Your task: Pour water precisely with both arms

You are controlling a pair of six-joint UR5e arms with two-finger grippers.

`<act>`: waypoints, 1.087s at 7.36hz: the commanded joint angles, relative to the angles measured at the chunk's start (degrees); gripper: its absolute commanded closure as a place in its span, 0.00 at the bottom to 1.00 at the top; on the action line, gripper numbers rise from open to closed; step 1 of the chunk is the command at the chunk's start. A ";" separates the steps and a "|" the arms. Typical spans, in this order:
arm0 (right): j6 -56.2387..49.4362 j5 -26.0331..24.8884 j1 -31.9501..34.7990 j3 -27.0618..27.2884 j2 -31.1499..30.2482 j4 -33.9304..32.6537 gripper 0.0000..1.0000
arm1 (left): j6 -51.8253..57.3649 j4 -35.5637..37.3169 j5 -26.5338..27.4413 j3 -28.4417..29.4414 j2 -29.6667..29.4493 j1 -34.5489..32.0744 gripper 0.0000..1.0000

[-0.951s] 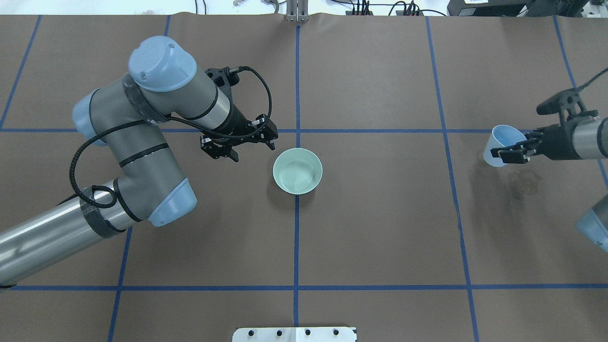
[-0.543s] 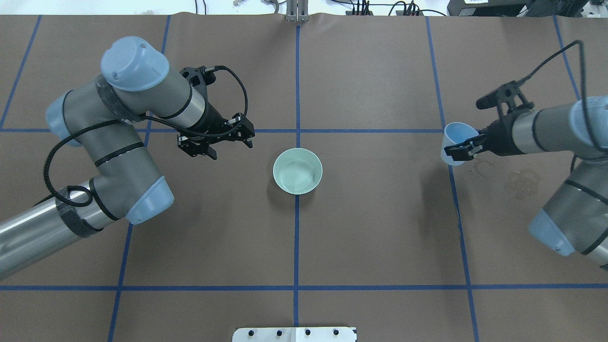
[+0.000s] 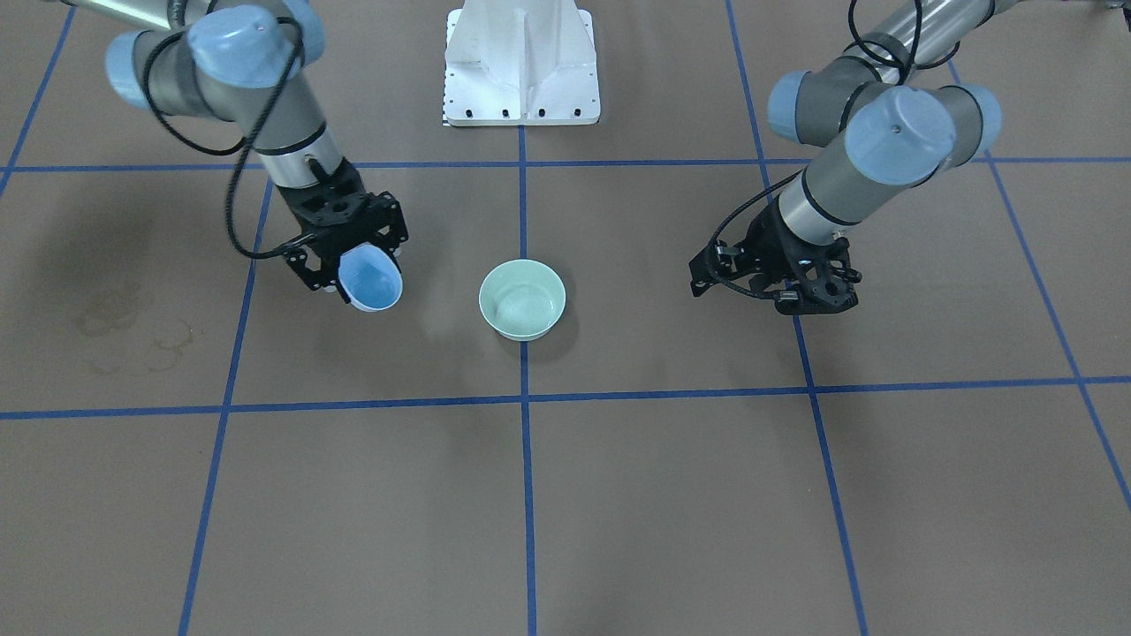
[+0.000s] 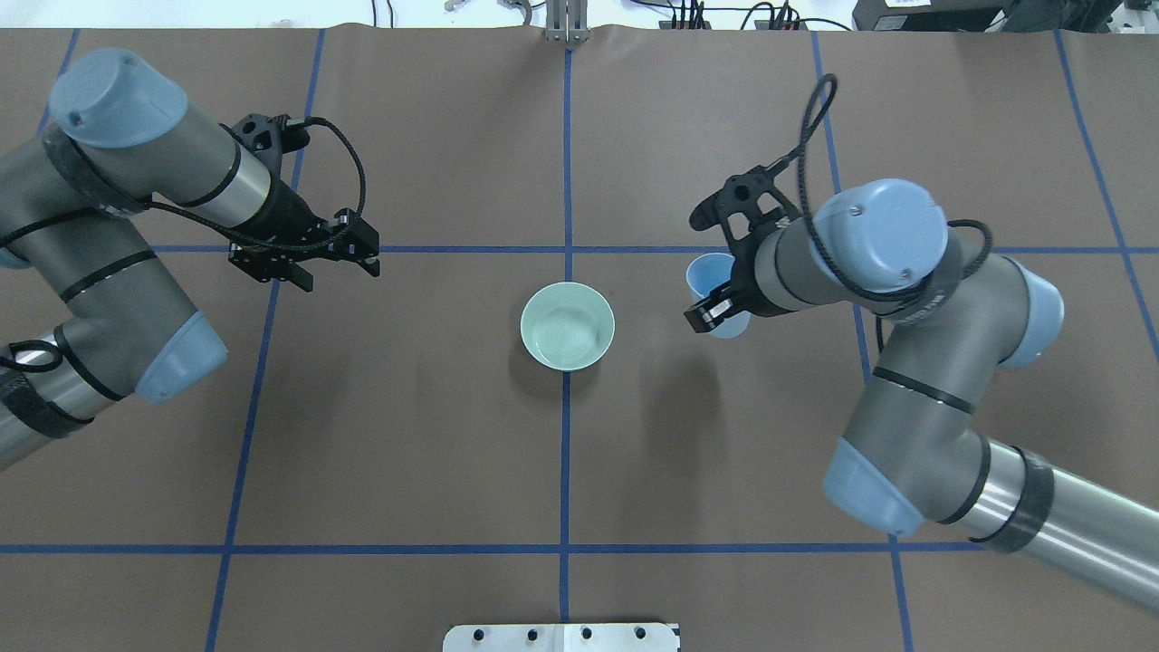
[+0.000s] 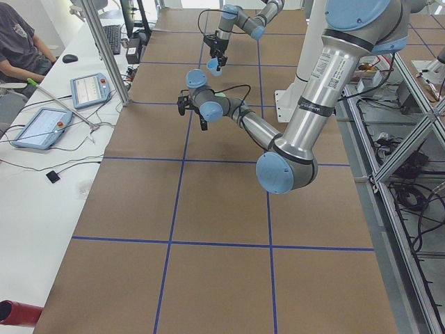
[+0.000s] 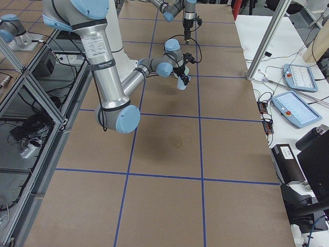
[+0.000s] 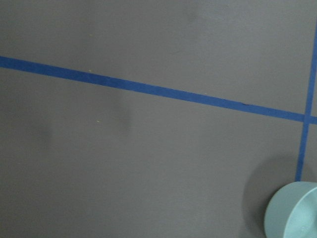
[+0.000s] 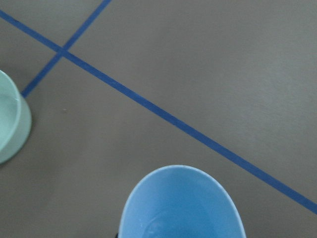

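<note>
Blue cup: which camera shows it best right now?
Exterior front-facing: the blue cup shows whole, its open mouth toward the camera. The right wrist view shows its inside close but cropped; overhead, the right arm partly hides it; both side views show it tiny.

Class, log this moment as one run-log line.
right tool: shut on blue cup | cup: not over bowl | left tool: open, empty

Overhead looks steeply down; front-facing looks back from opposite side; both share bowl (image 4: pixel 567 326); wrist cameras close above table (image 7: pixel 148 173).
</note>
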 commanded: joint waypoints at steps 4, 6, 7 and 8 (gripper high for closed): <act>-4.02 -6.07 -5.10 -4.94 12.57 -12.79 1.00 | 3.23 -0.03 -0.52 0.05 2.26 -1.29 0.08; -6.84 -7.49 -6.17 -8.00 16.78 -16.71 1.00 | 3.23 -0.03 -0.52 -0.04 2.44 -1.37 0.08; -12.85 -7.58 -6.08 -8.64 18.64 -20.74 1.00 | 3.23 -0.03 -0.52 -0.04 2.79 -1.37 0.08; -16.91 -8.89 -6.17 -9.08 19.52 -23.74 1.00 | 3.32 -0.03 -0.60 -0.13 2.88 -1.63 0.08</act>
